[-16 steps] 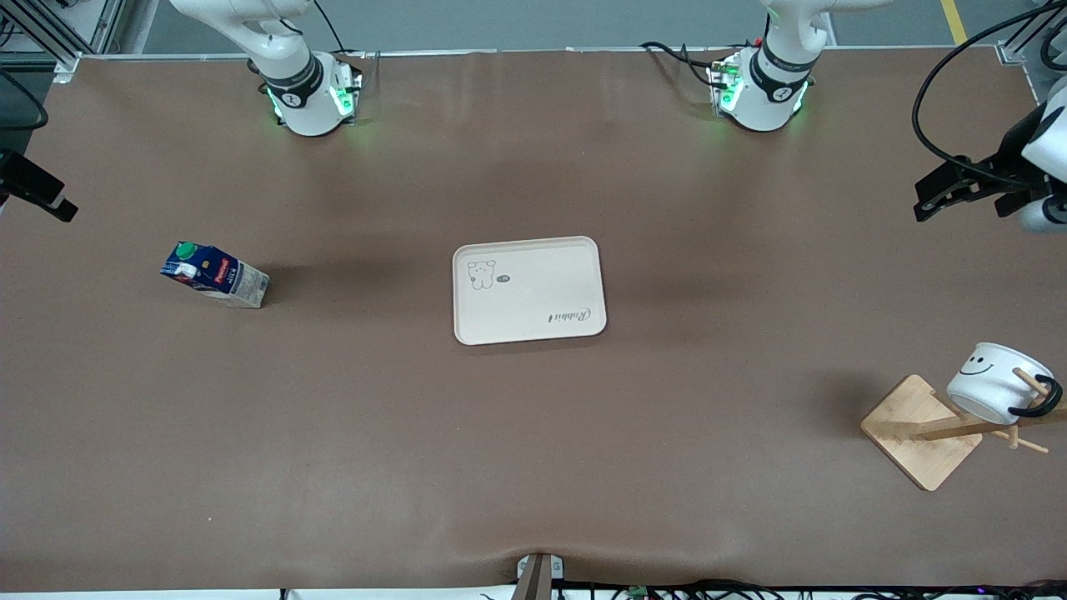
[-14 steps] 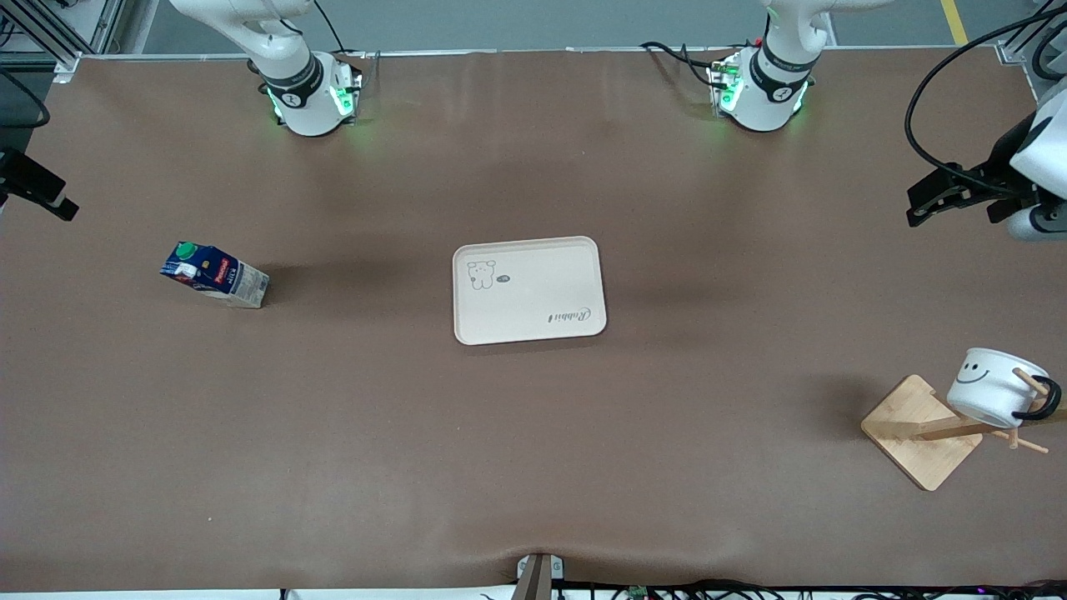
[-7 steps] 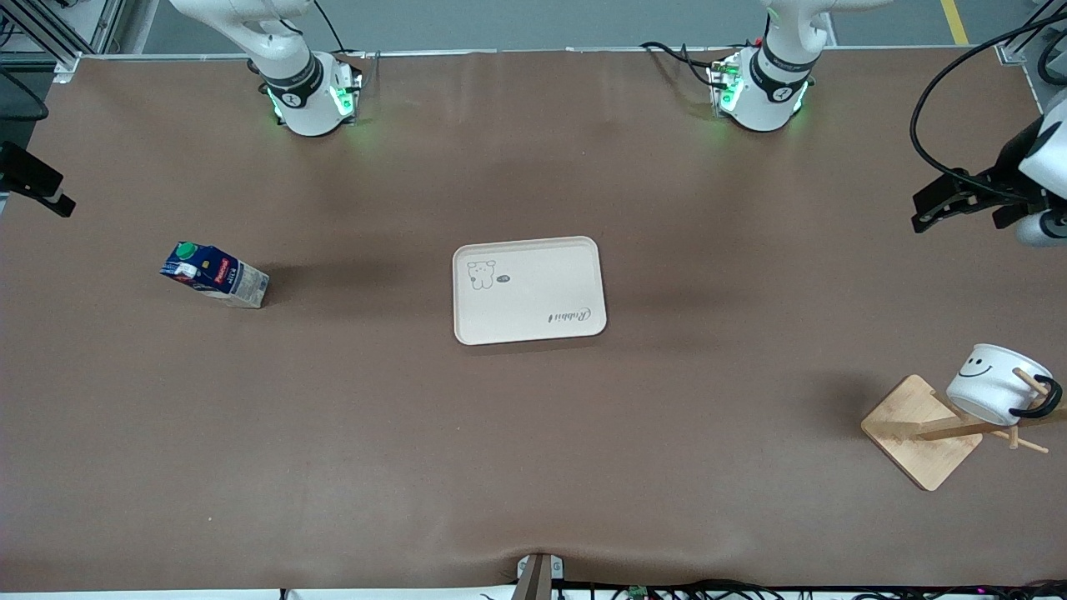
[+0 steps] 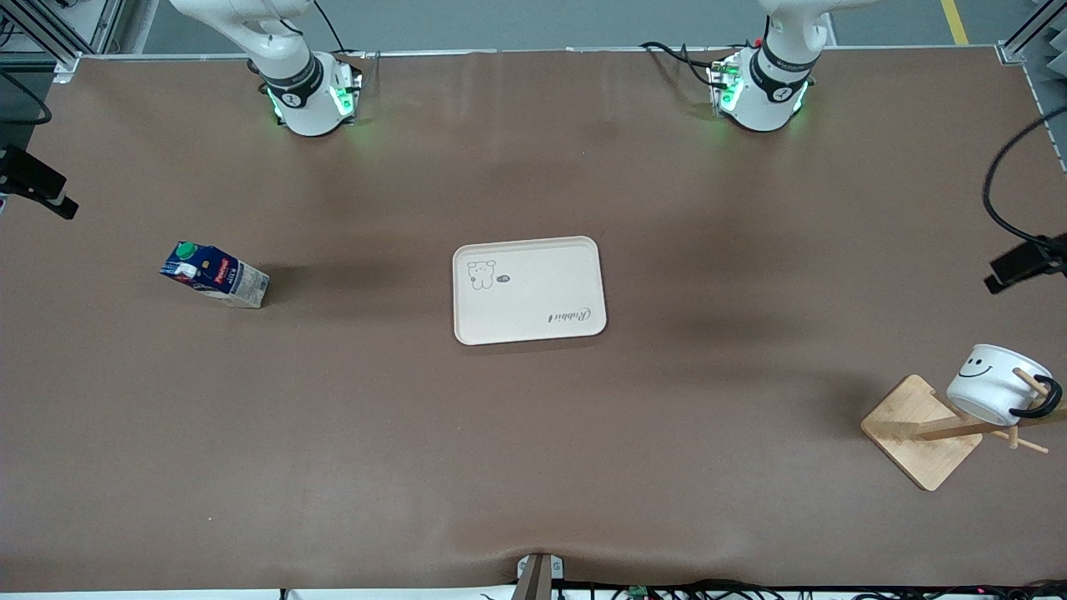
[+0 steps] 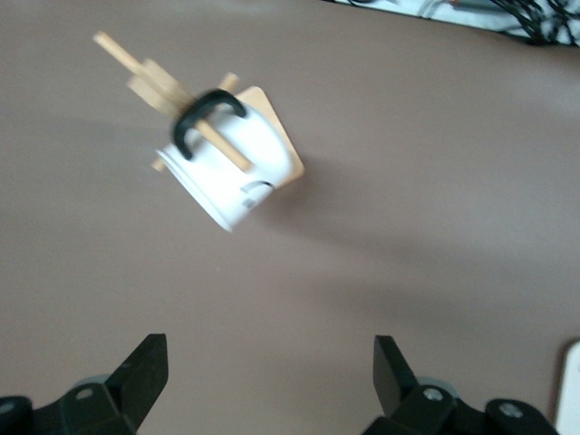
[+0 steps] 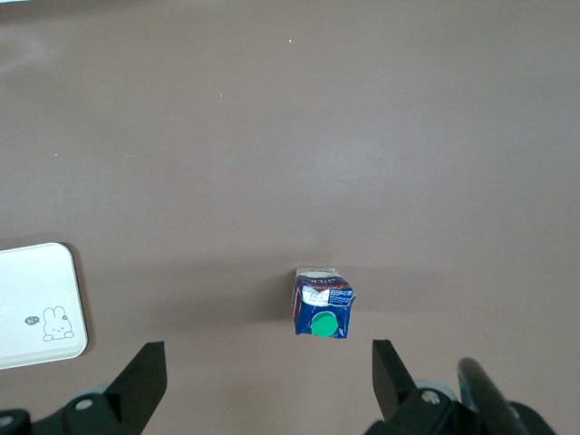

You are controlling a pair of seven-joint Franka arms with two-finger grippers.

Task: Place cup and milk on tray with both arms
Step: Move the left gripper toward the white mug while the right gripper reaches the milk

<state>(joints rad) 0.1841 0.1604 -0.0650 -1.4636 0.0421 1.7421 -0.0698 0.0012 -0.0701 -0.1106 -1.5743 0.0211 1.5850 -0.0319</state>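
The cream tray point(image 4: 528, 290) lies mid-table. The milk point(image 4: 215, 274) stands on the table toward the right arm's end; it also shows in the right wrist view point(image 6: 322, 302), upright with its green cap up. The cup point(image 4: 996, 382) hangs by its black handle on a peg of a wooden rack toward the left arm's end, and also shows in the left wrist view point(image 5: 231, 172). My left gripper point(image 5: 270, 381) is open and empty over bare table beside the rack, at the frame's edge in the front view point(image 4: 1019, 265). My right gripper point(image 6: 269, 381) is open and empty, over the table edge point(image 4: 37, 192) beside the milk.
The rack's square wooden base point(image 4: 921, 431) sits nearer the front camera than the tray, with thin pegs sticking out under the cup. Both arm bases point(image 4: 308, 92) stand along the table's edge farthest from the front camera. A black cable point(image 4: 996, 192) hangs above the left arm's end.
My left gripper has swung toward the rack and cup and now sits mostly out of the front view. The right gripper has barely shifted. Milk, tray and cup stay put.
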